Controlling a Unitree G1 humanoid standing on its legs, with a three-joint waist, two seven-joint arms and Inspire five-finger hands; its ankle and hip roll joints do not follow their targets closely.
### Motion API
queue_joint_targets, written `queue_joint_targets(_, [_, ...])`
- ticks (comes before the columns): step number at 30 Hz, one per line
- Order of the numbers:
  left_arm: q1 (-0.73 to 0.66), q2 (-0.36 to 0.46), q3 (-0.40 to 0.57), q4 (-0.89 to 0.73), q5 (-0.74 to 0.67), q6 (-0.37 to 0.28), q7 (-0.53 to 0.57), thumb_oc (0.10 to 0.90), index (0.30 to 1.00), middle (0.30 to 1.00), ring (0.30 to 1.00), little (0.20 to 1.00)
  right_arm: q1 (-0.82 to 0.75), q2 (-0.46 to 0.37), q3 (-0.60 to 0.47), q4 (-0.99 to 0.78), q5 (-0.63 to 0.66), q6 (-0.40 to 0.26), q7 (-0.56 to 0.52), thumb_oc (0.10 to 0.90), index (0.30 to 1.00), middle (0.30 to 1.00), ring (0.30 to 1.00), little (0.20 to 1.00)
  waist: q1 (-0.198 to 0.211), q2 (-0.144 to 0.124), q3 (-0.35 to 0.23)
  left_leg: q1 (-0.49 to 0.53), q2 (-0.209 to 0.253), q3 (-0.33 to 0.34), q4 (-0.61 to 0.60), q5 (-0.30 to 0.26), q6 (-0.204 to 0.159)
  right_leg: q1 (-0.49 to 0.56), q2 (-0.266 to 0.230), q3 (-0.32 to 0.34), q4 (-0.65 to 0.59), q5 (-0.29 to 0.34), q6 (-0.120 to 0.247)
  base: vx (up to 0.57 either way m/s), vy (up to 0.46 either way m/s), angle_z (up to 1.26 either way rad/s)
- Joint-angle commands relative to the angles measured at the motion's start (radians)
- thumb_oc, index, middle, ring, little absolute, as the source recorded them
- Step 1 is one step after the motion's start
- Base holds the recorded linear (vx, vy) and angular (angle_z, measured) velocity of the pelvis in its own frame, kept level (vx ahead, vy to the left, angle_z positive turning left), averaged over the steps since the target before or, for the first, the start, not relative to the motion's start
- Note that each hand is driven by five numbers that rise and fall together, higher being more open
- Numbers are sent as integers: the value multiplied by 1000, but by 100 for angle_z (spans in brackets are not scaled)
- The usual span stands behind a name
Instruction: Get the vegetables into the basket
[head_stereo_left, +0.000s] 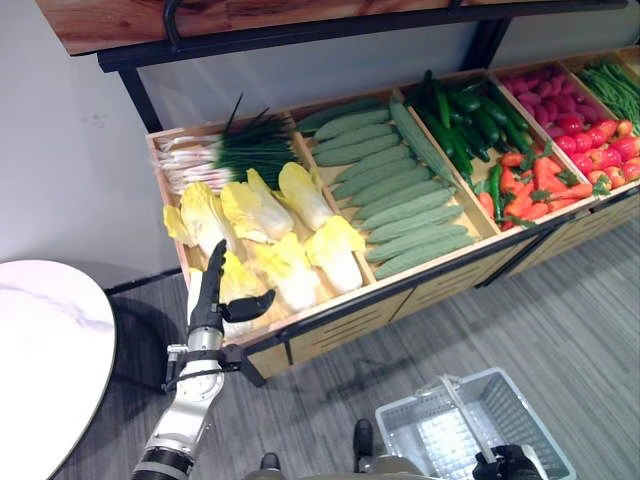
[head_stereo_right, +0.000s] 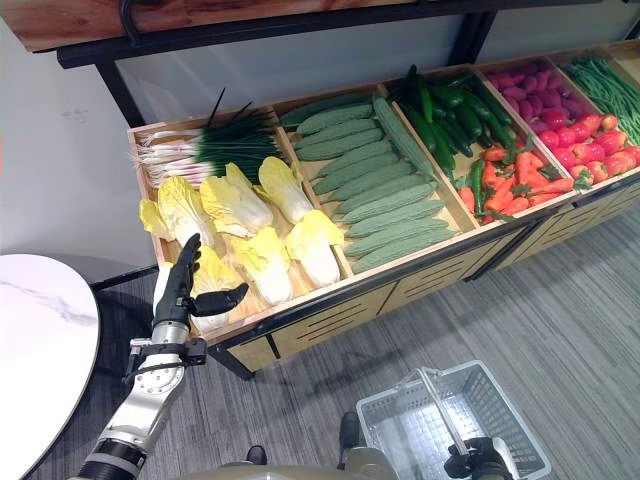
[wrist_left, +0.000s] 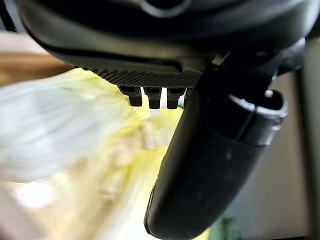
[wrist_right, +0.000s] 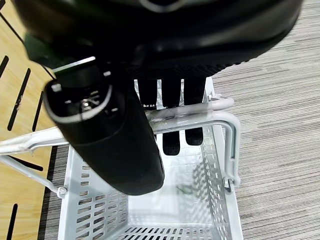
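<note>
My left hand (head_stereo_left: 210, 300) reaches over the front left of the wooden produce shelf (head_stereo_left: 330, 310), fingers straight and thumb spread, just above a yellow-white napa cabbage (head_stereo_left: 285, 270). In the left wrist view the cabbage (wrist_left: 90, 165) lies right under the open hand (wrist_left: 210, 165). Several more cabbages (head_stereo_right: 235, 205) fill that compartment. My right hand (wrist_right: 150, 130) is curled round the handle (wrist_right: 200, 112) of the white plastic basket (head_stereo_left: 490, 420), which hangs empty near the floor at the lower right.
The shelf also holds green onions (head_stereo_left: 230, 150), cucumbers (head_stereo_left: 390, 190), dark green peppers (head_stereo_left: 470, 115), carrots (head_stereo_left: 535, 185), red produce (head_stereo_left: 585, 130) and green beans (head_stereo_left: 612, 85). A round white marble table (head_stereo_left: 45, 350) stands at the left. A dark upper shelf (head_stereo_left: 300, 25) overhangs.
</note>
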Motion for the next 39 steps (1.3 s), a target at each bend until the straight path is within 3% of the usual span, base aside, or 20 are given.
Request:
queue_joint_targets(1, [-180, 13, -45, -14, 120, -48, 44, 900, 1000, 1000, 1000, 1000, -11, -35, 57, 16, 12, -22, -62, 400, 300, 300, 300, 300, -8, -57, -57, -52, 40, -1, 0, 25, -38, 26, -95, -14, 7, -17, 97, 0, 0, 0])
queue_joint_targets(9, [-302, -10, -148, 32, 163, -49, 73, 900, 1000, 1000, 1000, 1000, -29, -29, 90, 3, 25, -25, -80, 400, 300, 300, 300, 300, -23, -60, -57, -57, 51, 10, 0, 25, -42, 13, -85, -2, 7, -17, 94, -2, -29, -7])
queue_joint_targets(15, [-332, -21, -169, 41, 188, -40, 102, 900, 1000, 1000, 1000, 1000, -32, -22, 98, 5, 39, -31, -88, 400, 300, 300, 300, 300, -25, -60, -56, -55, 54, 12, 0, 24, -44, 14, -80, 0, 7, -21, 93, 7, -12, -2])
queue_joint_targets(27, [-368, -34, -168, 131, 363, 25, 309, 900, 1000, 1000, 1000, 1000, -33, 6, 117, 29, 45, -43, -132, 400, 300, 300, 300, 300, -27, -68, -56, -41, 65, 21, 0, 19, -50, 20, -65, 6, 7, -33, 89, 15, -20, 0])
queue_joint_targets(39, [-442, -121, -181, 249, 289, 73, 378, 900, 1000, 1000, 1000, 1000, -50, 17, 150, 41, 47, -37, -151, 400, 300, 300, 300, 300, -37, -70, -57, -34, 74, 25, 0, 20, -54, 25, -52, 11, 7, -39, 80, 5, -12, 0])
